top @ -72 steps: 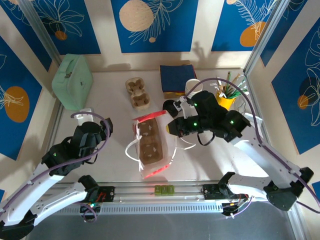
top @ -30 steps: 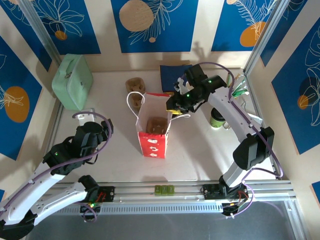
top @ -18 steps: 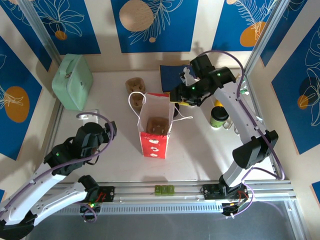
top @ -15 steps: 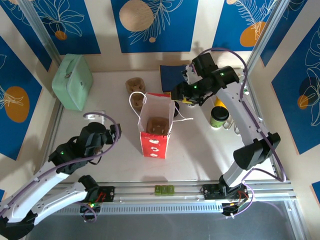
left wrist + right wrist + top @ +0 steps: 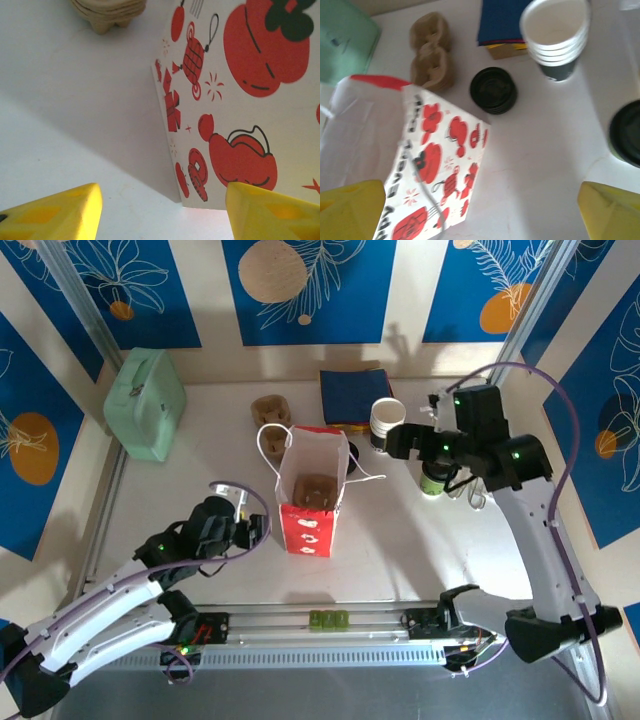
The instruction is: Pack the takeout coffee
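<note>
The takeout coffee [image 5: 432,481], a green cup with a black lid, stands on the table right of the bag, partly under my right arm; its lid [image 5: 628,133] shows at the right edge of the right wrist view. The red-and-white paper bag [image 5: 309,502] stands upright and open, with a brown cup carrier [image 5: 317,489] inside. My right gripper [image 5: 398,445] hangs open above the table between bag and coffee, its yellow fingers [image 5: 612,212] wide apart. My left gripper [image 5: 255,528] is open, low at the bag's near left corner [image 5: 182,199], not touching it.
A stack of paper cups [image 5: 387,423], a pile of black lids [image 5: 493,90] and navy napkins [image 5: 356,395] sit behind the bag. More brown carriers [image 5: 270,409] lie at the back, a mint green case [image 5: 146,403] at the far left.
The bag went from lying flat to standing upright. My right gripper opened, let go of the bag's top and drew back to the right. My left gripper moved in towards the bag's base.
</note>
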